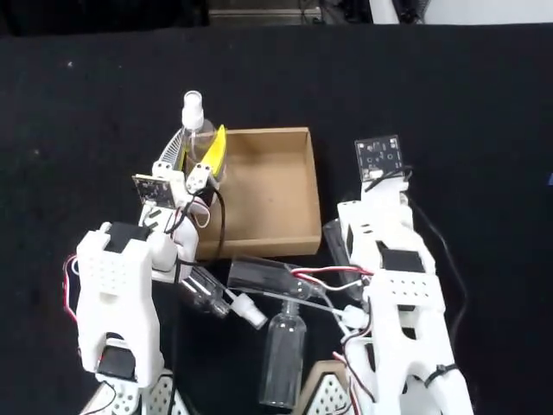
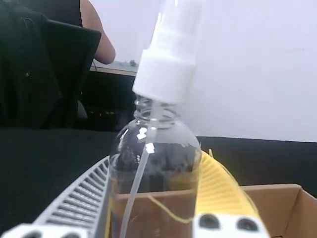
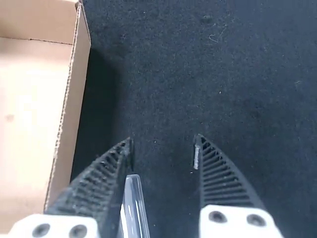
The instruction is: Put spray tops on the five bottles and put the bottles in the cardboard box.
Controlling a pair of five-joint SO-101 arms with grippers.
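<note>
My left gripper (image 1: 202, 131) is shut on a clear bottle (image 1: 198, 137) with a white spray top (image 1: 192, 107), held upright at the left wall of the cardboard box (image 1: 268, 190). In the left wrist view the bottle (image 2: 153, 163) and its top (image 2: 166, 74) stand between the grey and yellow fingers, and the box (image 2: 282, 203) lies just beyond. My right gripper (image 3: 163, 141) is open over bare black table to the right of the box (image 3: 34, 99). A clear bottle edge (image 3: 132, 203) lies by one of its fingers.
Near the arm bases lie a capped bottle (image 1: 220, 303), a clear bottle (image 1: 259, 275) and an open-necked bottle (image 1: 285, 354). Another bottle (image 1: 333, 246) lies between the box and the right arm (image 1: 384, 233). The box is empty inside. Black cloth covers the table.
</note>
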